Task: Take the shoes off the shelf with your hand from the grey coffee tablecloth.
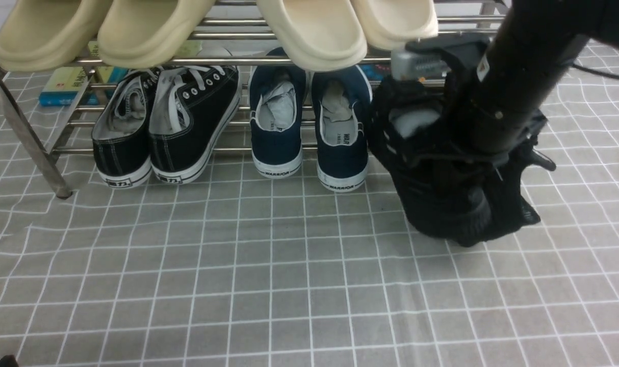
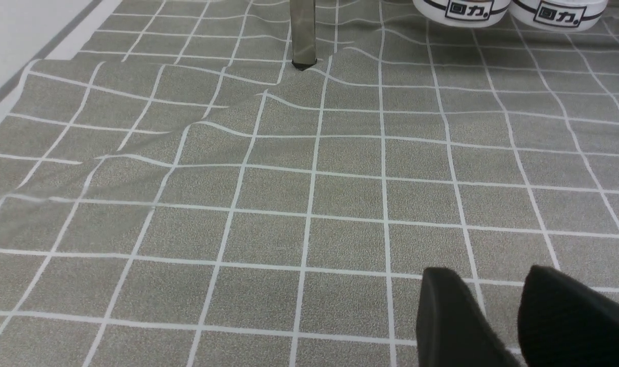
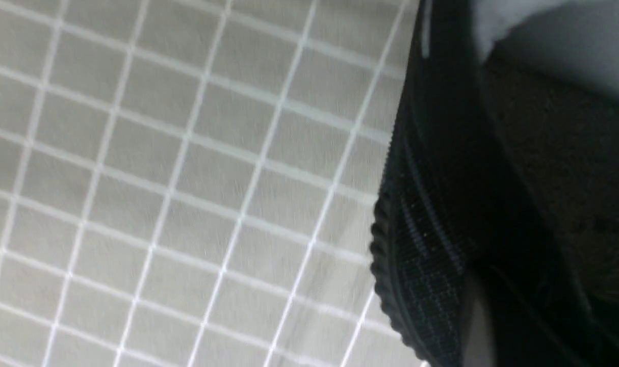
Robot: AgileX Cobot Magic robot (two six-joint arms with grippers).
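The black mesh shoes (image 1: 442, 204) are at the right, in front of the steel-rod shelf (image 1: 228, 61), held up above the grey checked tablecloth (image 1: 289, 285). My right gripper (image 1: 485, 153) reaches down into them and is shut on them. In the right wrist view the mesh side and ribbed sole (image 3: 416, 244) fill the right side of the frame, with a silver-grey finger pad (image 3: 475, 331) pressed against the shoe. My left gripper (image 2: 493, 278) is open and empty, low over the cloth (image 2: 268, 193); it is out of the front view.
Black canvas sneakers (image 1: 166, 127) and navy slip-ons (image 1: 309, 127) sit on the lower tier. Beige slippers (image 1: 151, 25) lie on the upper tier, and books (image 1: 65, 84) lie behind. The shelf's slanted leg (image 1: 29, 142) stands at the left, also in the left wrist view (image 2: 303, 30). The cloth is wrinkled there.
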